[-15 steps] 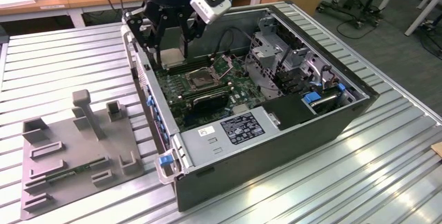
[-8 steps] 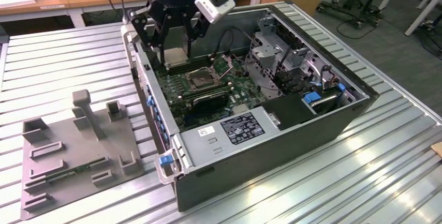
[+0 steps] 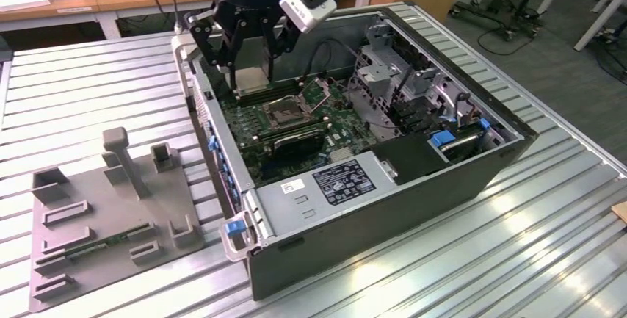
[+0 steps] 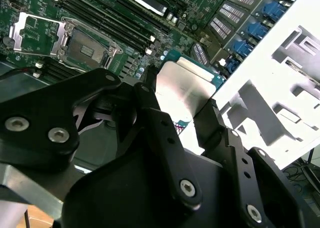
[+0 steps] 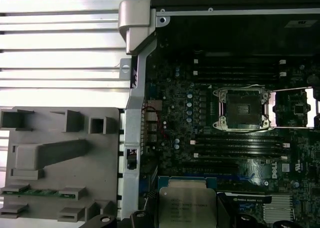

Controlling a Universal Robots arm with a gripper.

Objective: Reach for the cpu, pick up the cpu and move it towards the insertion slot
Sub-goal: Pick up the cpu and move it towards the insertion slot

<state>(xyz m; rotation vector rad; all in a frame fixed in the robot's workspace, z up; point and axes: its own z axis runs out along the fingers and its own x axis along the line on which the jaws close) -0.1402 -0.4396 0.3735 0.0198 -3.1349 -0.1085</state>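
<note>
While the open computer case (image 3: 412, 186) takes up the middle of the exterior view, its motherboard (image 3: 294, 123) lies exposed, and the gripper (image 3: 247, 57) hangs over the board's upper-left part of that frame. The insertion slot (image 3: 286, 110) sits just below the gripper there, frame open and dark centre bare; in the second wrist view it shows at upper left (image 4: 85, 47). Pinched between the black fingers (image 4: 160, 120) is the cpu (image 4: 182, 90), pale face toward that camera, held clear of the board. In the first wrist view the cpu (image 5: 186, 205) is at bottom centre, the slot (image 5: 242, 109) right of centre.

Judged risks: the case wall (image 3: 211, 123) and the memory slots (image 5: 235, 150) lie close, so a finger could clip them; a tilted chip could slip in the pinch or meet the slot's frame askew.
</note>
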